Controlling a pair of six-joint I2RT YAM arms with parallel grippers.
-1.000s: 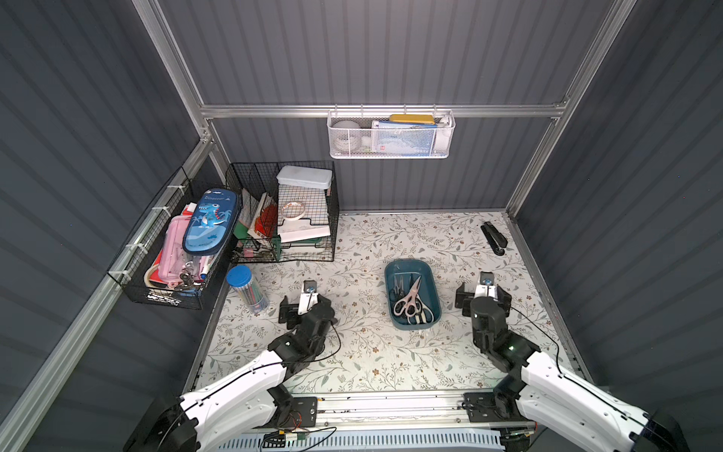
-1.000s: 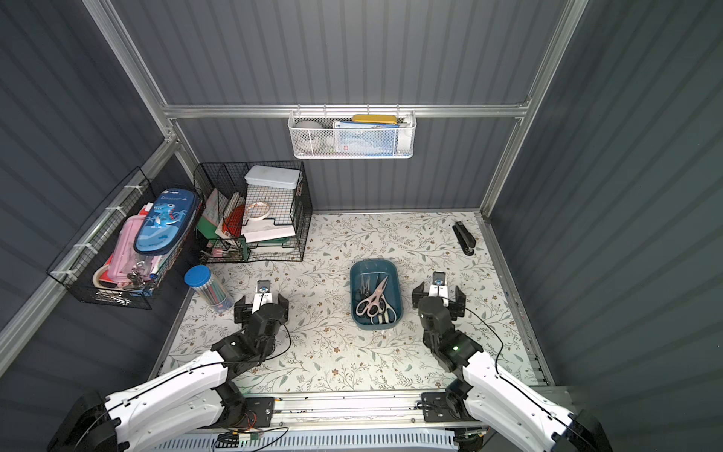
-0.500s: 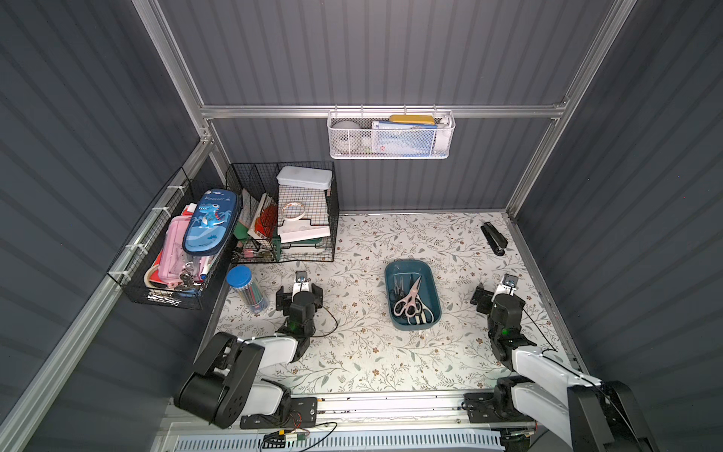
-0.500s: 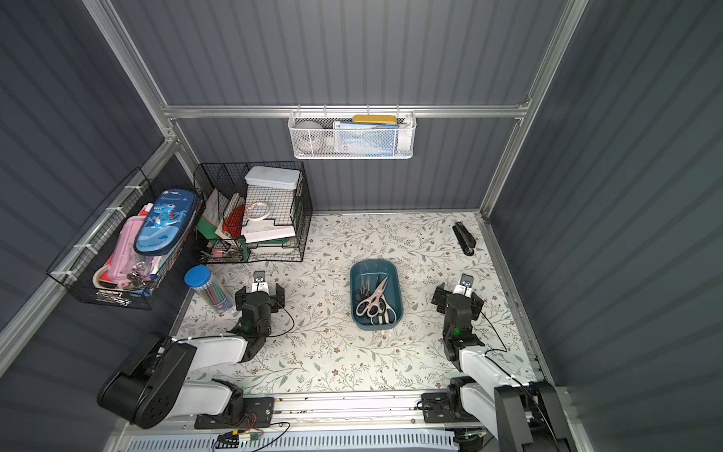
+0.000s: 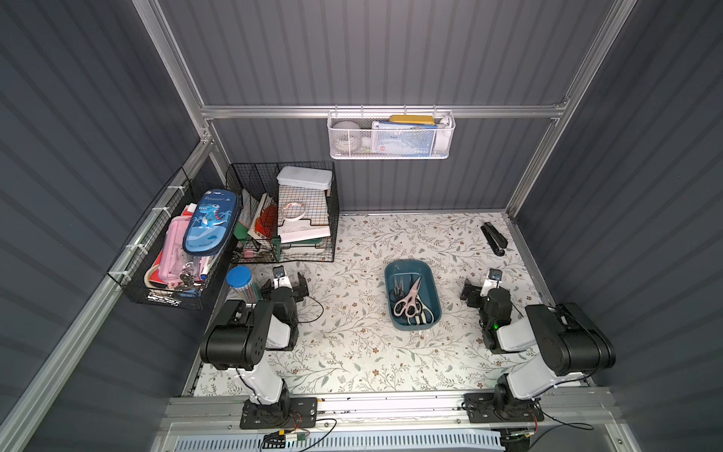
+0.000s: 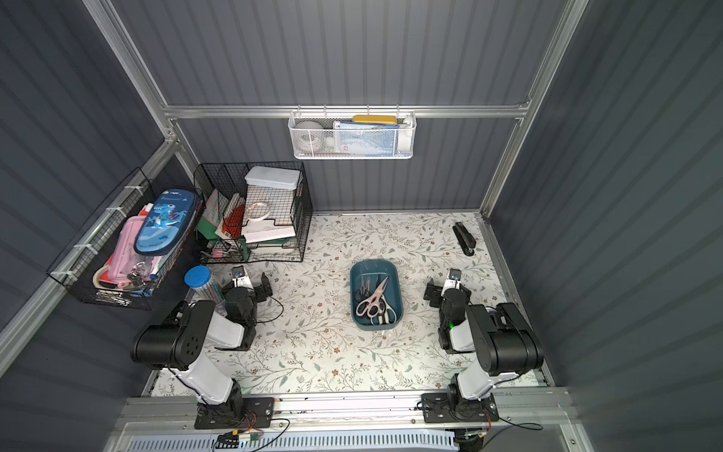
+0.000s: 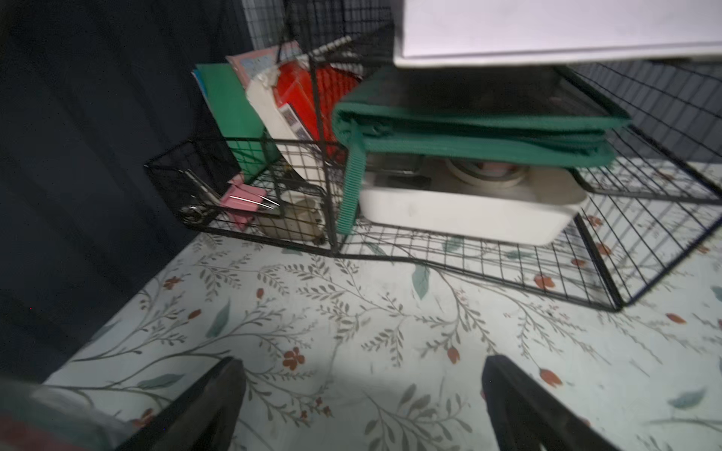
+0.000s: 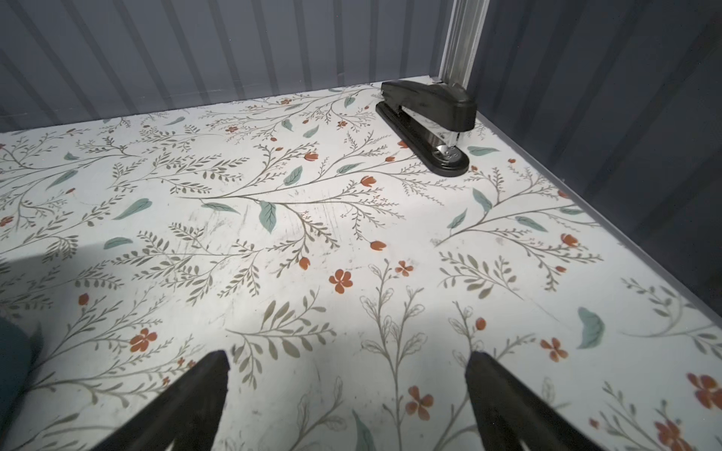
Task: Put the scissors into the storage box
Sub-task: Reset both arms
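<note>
Storage box [image 5: 409,263]: teal tub at mid-worktop [image 5: 352,352], seen in both top views [image 6: 373,263].
Scissors [image 5: 409,300]: every visible pair lies inside the storage box, a pale-handled pair uppermost; none shows outside it.
Long axis: along the storage box's length, blades toward the rear wall, handles toward the robot's base.
Left pincer [image 7: 361,361]: jaws wide apart and empty. It sits well to the left of the storage box, facing the black wire basket [image 7: 469,269].
Right pincer [image 8: 347,355]: jaws spread and empty. It sits near the storage box's right wall, facing the stapler [image 8: 426,117].
Nearer arm: the right. From it the scissors lie leftward, beyond the box wall, with no contact.
Stage (judged): loading appears complete. Any reseating would suit the right arm, reaching over that wall.
</note>
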